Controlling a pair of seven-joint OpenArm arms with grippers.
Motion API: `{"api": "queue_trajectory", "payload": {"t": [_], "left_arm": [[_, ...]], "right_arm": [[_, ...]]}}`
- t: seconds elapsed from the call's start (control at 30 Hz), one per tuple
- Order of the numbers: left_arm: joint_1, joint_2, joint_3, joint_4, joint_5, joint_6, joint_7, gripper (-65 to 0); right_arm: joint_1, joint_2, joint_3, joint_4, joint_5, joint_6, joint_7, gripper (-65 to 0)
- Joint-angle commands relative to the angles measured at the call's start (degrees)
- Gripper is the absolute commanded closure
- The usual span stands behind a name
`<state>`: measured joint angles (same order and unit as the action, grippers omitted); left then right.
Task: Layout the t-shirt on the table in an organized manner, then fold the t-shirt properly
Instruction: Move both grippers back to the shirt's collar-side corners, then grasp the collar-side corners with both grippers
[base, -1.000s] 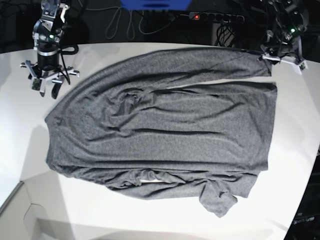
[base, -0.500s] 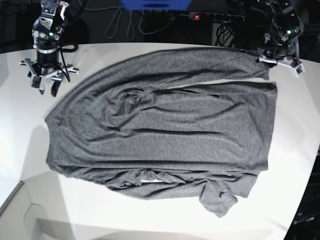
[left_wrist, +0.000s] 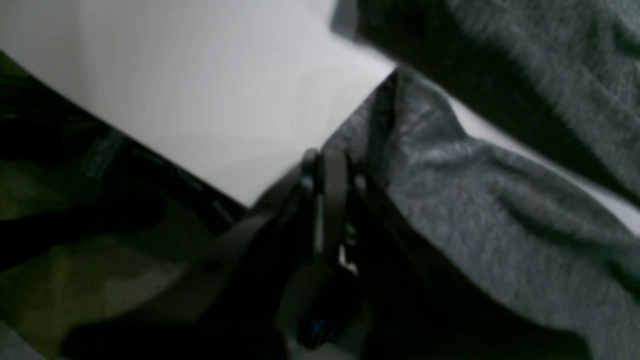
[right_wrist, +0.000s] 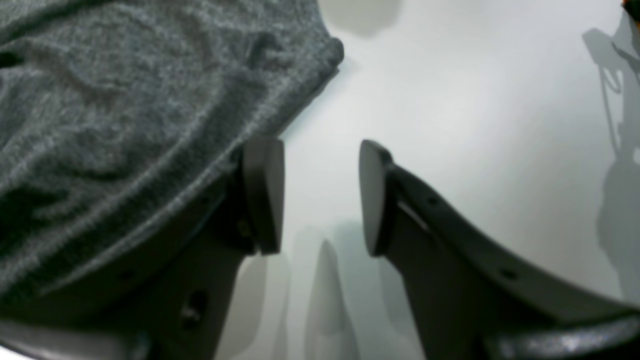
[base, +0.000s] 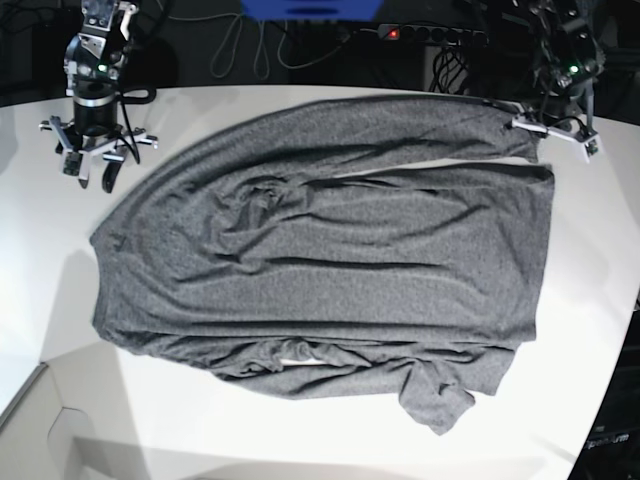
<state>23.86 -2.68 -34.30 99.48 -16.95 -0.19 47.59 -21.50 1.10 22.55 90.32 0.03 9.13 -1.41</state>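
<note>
The dark grey t-shirt lies spread across the white table, with one long sleeve stretched along the far edge and the other bunched near the front. My left gripper is at the far right, by that sleeve's cuff. In the left wrist view its fingers are pressed together at the table edge, with the cuff drawn up to their tips. My right gripper hangs open at the far left. In the right wrist view only bare table shows inside the right gripper, and one of its fingers hovers near the shirt's edge.
A power strip with a red light, cables and a blue object lie behind the table's far edge. At the front left the tabletop ends at a pale angled panel. Dark floor shows past the table edge.
My left gripper has shut and shifted slightly left along the far edge at the sleeve cuff. The right arm has barely moved and has stayed open.
</note>
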Motion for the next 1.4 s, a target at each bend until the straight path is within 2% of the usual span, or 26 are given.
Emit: {"api": "queue_trajectory", "payload": {"t": [0.0,0.23,0.5,0.6,0.67,0.93,1.03,1.2,1.37], "left_arm": [[0.54,-0.18,-0.2,2.8,-0.15,0.14,-0.69,0.0],[2.03,0.26,-3.63,14.67,-0.15,0.14,-0.08,0.0],[4.14,-0.36,-8.82,16.34,-0.24,-0.03,-0.08,0.0],[4.32,-1.41,-10.49,16.08,-0.15,-4.69,-0.08,0.0],[4.14,-1.23,-11.98,16.08,0.03,-6.28,-0.08,0.0],[3.97,-1.85,-12.42,15.9,0.2,-6.89,-0.34,0.0],[2.74,-1.85,-12.33,15.46,0.2,-6.98,-0.08,0.0],[0.89,-1.85,-12.33,13.79,0.29,-6.98,-0.16,0.0],[-1.75,-1.85,-12.33,10.89,0.29,-6.98,0.01,0.0]], "right_arm": [[0.09,0.43,0.18,1.15,0.27,-0.2,1.89,-23.3],[-0.09,0.08,0.09,2.91,0.27,-0.2,1.54,-23.4],[-1.49,-1.15,-1.05,3.79,0.27,-0.2,1.63,-23.4],[-2.46,-1.06,-3.69,3.79,0.27,-0.2,1.63,-23.4],[-3.25,-0.97,-5.53,4.31,0.27,-0.2,1.89,-23.1],[-6.77,-0.27,-12.57,8.45,0.1,-0.2,1.54,-23.7],[-7.21,-0.27,-13.62,8.53,0.1,-0.2,1.54,-28.4],[-7.82,-0.44,-13.62,7.3,0.1,-0.2,1.54,-41.6],[-8.7,-0.27,-15.64,6.25,0.01,-0.2,1.54,-42.9]]}}
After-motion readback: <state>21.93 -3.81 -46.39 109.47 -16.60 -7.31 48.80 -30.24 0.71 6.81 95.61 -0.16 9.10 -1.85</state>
